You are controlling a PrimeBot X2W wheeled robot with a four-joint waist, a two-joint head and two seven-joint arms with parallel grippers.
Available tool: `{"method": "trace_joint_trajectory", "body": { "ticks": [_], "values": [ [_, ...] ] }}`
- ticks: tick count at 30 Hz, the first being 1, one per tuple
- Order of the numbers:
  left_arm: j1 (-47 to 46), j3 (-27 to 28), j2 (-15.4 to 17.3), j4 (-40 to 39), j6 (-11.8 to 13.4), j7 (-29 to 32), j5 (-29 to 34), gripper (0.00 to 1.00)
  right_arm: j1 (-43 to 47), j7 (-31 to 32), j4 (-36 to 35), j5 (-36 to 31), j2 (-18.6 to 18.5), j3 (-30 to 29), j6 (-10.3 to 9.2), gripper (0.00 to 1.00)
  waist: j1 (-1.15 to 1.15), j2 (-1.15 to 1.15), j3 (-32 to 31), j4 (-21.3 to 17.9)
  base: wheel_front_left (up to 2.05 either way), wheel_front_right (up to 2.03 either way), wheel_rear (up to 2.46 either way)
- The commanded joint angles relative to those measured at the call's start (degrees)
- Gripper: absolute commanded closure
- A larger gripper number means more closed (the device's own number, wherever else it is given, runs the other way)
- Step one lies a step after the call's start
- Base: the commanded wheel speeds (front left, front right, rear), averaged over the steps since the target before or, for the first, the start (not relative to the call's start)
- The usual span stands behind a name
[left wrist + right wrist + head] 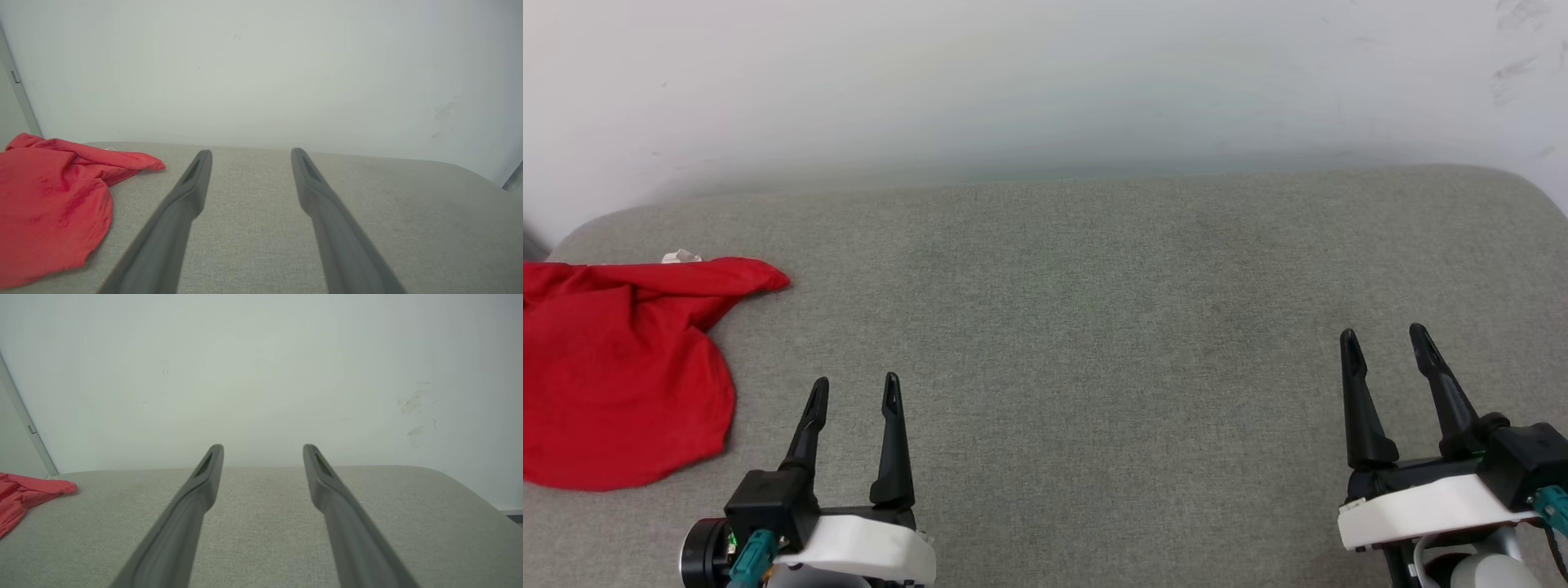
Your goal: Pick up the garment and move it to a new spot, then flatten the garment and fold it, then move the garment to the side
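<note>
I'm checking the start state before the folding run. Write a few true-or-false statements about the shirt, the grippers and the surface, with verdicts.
1. The garment lies at the robot's left end of the grey padded surface. True.
2. The left gripper is shut on the garment. False: it is open and apart from the cloth, with bare surface between them.
3. The right gripper is open and holds nothing. True.
4. The garment is spread flat and neatly folded. False: it lies in a rumpled heap.
5. The garment lies nearer the right gripper than the left. False: it is beside the left gripper.
</note>
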Motion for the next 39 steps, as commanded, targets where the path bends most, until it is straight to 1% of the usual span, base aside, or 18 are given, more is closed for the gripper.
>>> {"method": "trace_joint_trajectory", "body": {
  "ticks": [1, 4, 9, 15, 22, 27, 32, 39],
  "values": [
    [0.50, 0.74, -0.48, -0.64, -1.15, -0.58, 1.26, 0.00, 0.43, -0.52, -0.26, -0.84, -0.04, 0.05, 0.11, 0.00, 0.00, 0.00, 0.03, -0.03, 0.00, 0.00, 0.00],
    [1.27, 2.89, -2.15, -0.83, -4.18, -0.89, 2.81, 0.00, 0.57, -0.86, -0.02, -1.10, -0.03, -0.02, 0.11, 0.00, 0.00, 0.00, 0.08, -0.08, 0.00, 0.00, 0.00],
    [2.37, 6.38, -4.57, -0.94, -8.70, -1.45, 6.03, 0.00, 0.64, -1.39, 0.08, -3.53, -0.03, 0.17, 0.12, 0.00, 0.00, 0.00, 0.14, -0.20, 0.00, 0.00, 0.00],
    [3.21, 8.54, -6.28, -0.56, -12.58, -2.11, 10.15, 0.00, 0.74, -2.04, 0.09, -5.69, -0.02, 0.26, 0.12, 0.00, 0.00, 0.00, 0.22, -0.28, 0.00, 0.00, 0.00],
    [3.44, 9.64, -7.40, -0.72, -14.54, -2.76, 13.57, 0.00, 0.96, -2.72, -0.12, -7.82, -0.02, 0.22, 0.12, 0.00, 0.00, 0.00, 0.48, 0.18, 0.00, 0.00, 0.00],
    [3.75, 10.76, -7.90, -0.30, -15.41, -3.19, 15.72, 0.00, 1.51, -3.20, -0.32, -8.96, -0.01, 0.67, 0.07, 0.00, 0.00, 0.00, 0.63, 1.84, 0.00, 0.00, 0.00],
    [3.89, 11.60, -8.22, -0.23, -16.25, -3.42, 16.99, 0.00, 1.86, -3.41, 0.90, -7.52, 0.00, 1.23, 0.07, 0.00, 0.00, 0.00, 0.70, 5.14, 0.00, 0.00, 0.00],
    [4.46, 13.39, -8.49, 1.06, -17.23, -3.42, 17.04, 0.00, 2.53, -3.38, 1.21, -7.56, 0.00, 2.40, 0.07, 0.00, 0.00, 0.00, 0.07, 11.55, 0.00, 0.00, 0.00]
  ]
}}
